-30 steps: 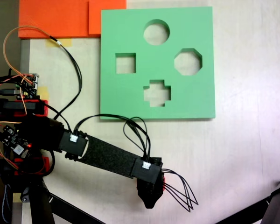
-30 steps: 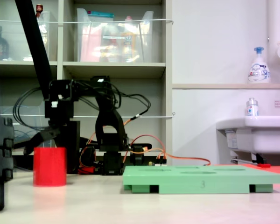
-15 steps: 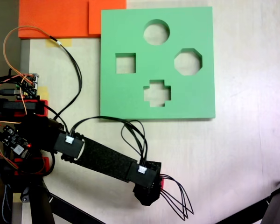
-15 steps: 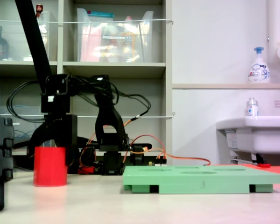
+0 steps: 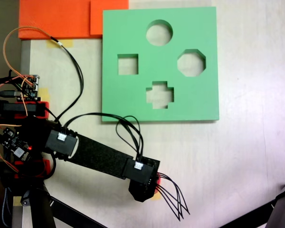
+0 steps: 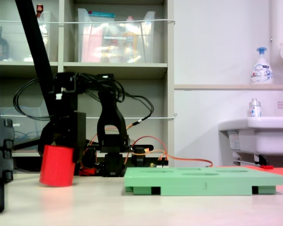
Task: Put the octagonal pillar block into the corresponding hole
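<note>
The gripper point(image 6: 60, 147) points down at a slant and is clamped on the top of the octagonal pillar block point(image 6: 57, 165), which is tilted, one bottom edge on the table point(image 6: 132, 207). In the top-down fixed view the forearm reaches out from the base at the left edge, its black wrist housing covering all but a red sliver of the block point(image 5: 156, 182). The green board point(image 5: 133, 99) lies well apart, its eight-sided hole point(image 5: 191, 62) unfilled, beside round, square and cross cutouts

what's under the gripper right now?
The red octagonal pillar block, tilted, with the gripper around its top. From above, the arm covers it except a red sliver.
</note>
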`<state>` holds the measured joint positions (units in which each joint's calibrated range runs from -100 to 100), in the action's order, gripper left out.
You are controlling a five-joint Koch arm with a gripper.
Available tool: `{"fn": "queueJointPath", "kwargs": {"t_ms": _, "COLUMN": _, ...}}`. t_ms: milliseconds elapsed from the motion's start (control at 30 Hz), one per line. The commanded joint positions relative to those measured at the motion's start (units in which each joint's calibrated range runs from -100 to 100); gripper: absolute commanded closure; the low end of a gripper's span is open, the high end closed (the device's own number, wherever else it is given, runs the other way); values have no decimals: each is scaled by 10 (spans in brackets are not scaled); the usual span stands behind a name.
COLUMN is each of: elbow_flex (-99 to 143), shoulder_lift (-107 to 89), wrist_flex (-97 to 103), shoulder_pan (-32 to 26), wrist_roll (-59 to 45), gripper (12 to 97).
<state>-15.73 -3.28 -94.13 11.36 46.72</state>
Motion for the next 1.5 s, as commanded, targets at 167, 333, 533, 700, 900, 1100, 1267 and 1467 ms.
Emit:
{"fn": "queueJointPath", "kwargs": {"t_ms": 167, "elbow_flex": 7, "shoulder_lift": -196, "wrist_flex": -59, "shoulder_pan": -31, "wrist_roll": 35, "gripper": 846}}
{"fn": "queueJointPath", "kwargs": {"t_ms": 333, "elbow_flex": 4, "shoulder_lift": -326, "wrist_flex": -59, "shoulder_pan": -72, "wrist_roll": 59, "gripper": 846}}
{"fn": "queueJointPath", "kwargs": {"t_ms": 533, "elbow_flex": 1, "shoulder_lift": -446, "wrist_flex": -59, "shoulder_pan": -149, "wrist_roll": 161, "gripper": 846}}
{"fn": "queueJointPath", "kwargs": {"t_ms": 700, "elbow_flex": 1, "shoulder_lift": -467, "wrist_flex": -59, "shoulder_pan": -221, "wrist_roll": 251, "gripper": 846}}
{"fn": "queueJointPath", "kwargs": {"t_ms": 900, "elbow_flex": 4, "shoulder_lift": -452, "wrist_flex": 56, "shoulder_pan": -265, "wrist_roll": 309, "gripper": 845}}
{"fn": "queueJointPath", "kwargs": {"t_ms": 1100, "elbow_flex": 4, "shoulder_lift": -424, "wrist_flex": 150, "shoulder_pan": -269, "wrist_roll": 316, "gripper": 846}}
{"fn": "queueJointPath", "kwargs": {"t_ms": 1267, "elbow_flex": 4, "shoulder_lift": -390, "wrist_flex": 262, "shoulder_pan": -263, "wrist_roll": 316, "gripper": 846}}
{"fn": "queueJointPath", "kwargs": {"t_ms": 1467, "elbow_flex": 3, "shoulder_lift": -301, "wrist_flex": 370, "shoulder_pan": -262, "wrist_roll": 319, "gripper": 845}}
